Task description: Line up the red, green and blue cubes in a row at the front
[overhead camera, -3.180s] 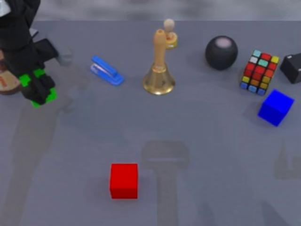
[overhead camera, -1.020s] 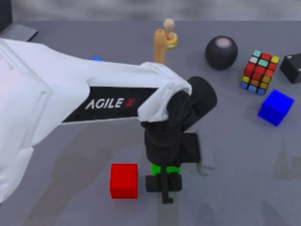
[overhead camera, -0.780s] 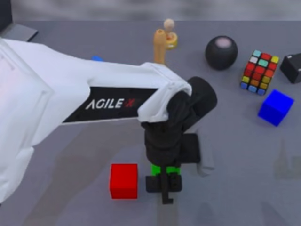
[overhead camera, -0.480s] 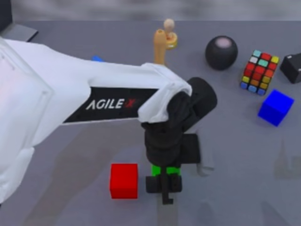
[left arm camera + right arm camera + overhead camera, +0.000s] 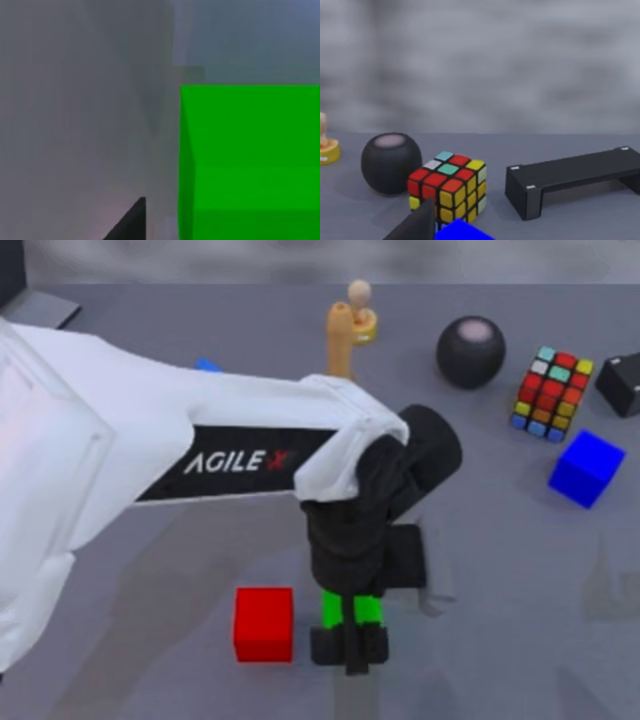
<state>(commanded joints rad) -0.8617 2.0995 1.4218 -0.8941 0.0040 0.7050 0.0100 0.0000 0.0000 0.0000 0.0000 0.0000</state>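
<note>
Reaching across the tabletop (image 5: 150,660) from the top view's left, the left AgileX arm hangs its left tool (image 5: 348,645) over the front strip, just beside the red cube (image 5: 264,623). The green cube (image 5: 351,607) shows between the black fingers, partly hidden under the wrist; it looks released, the fingers opening with a gap beside it. In the left wrist view the green cube (image 5: 250,160) fills much of the picture, with 1 dark fingertip (image 5: 130,222) at its side. Its spot next to red, with a narrow gap, suits the start of a row, so this is likely the placing step for cube 2 of 3. The blue cube (image 5: 586,468) sits well apart at the right, near the multicoloured puzzle cube (image 5: 551,393), the black ball (image 5: 471,351) and a black block (image 5: 620,383). The right tool is not visible in the top view; its wrist camera looks over the puzzle cube, and how its fingers stand cannot be told.
</note>
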